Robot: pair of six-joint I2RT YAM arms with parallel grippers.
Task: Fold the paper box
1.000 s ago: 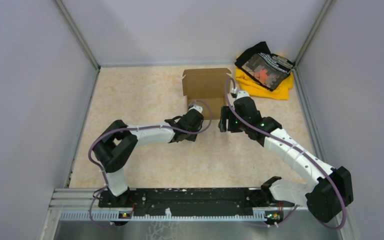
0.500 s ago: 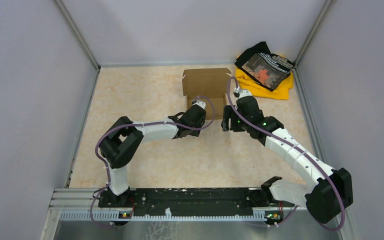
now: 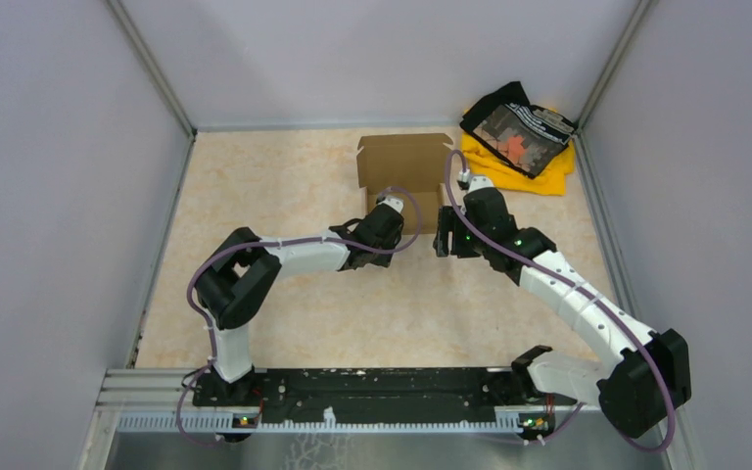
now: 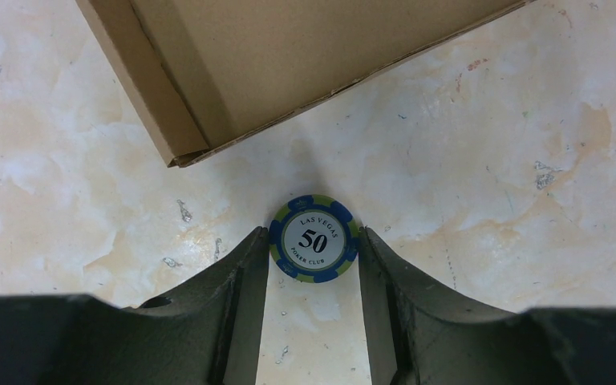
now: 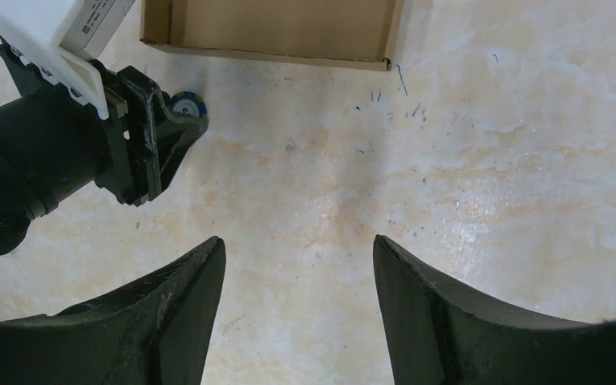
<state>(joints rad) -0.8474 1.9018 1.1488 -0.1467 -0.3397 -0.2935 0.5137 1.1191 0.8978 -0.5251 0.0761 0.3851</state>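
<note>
The paper box (image 3: 403, 166) is plain brown cardboard, lying open at the back of the table, with a flap raised at its far side. Its near corner shows in the left wrist view (image 4: 289, 64), and its near edge in the right wrist view (image 5: 281, 28). My left gripper (image 4: 314, 241) is just in front of the box, shut on a blue and green "50" poker chip (image 4: 314, 239) that touches both fingertips. The chip (image 5: 186, 103) also peeks out in the right wrist view. My right gripper (image 5: 297, 249) is open over bare table, to the right of the left gripper (image 3: 384, 227).
A yellow and black cloth pile (image 3: 519, 137) lies in the back right corner. Grey walls close in the table on three sides. A metal rail (image 3: 352, 416) holding the arm bases runs along the near edge.
The left arm pushed forward, carrying its gripper slightly right towards the box's near corner, and the right gripper shifted slightly right. Both have been still for the last half second.
</note>
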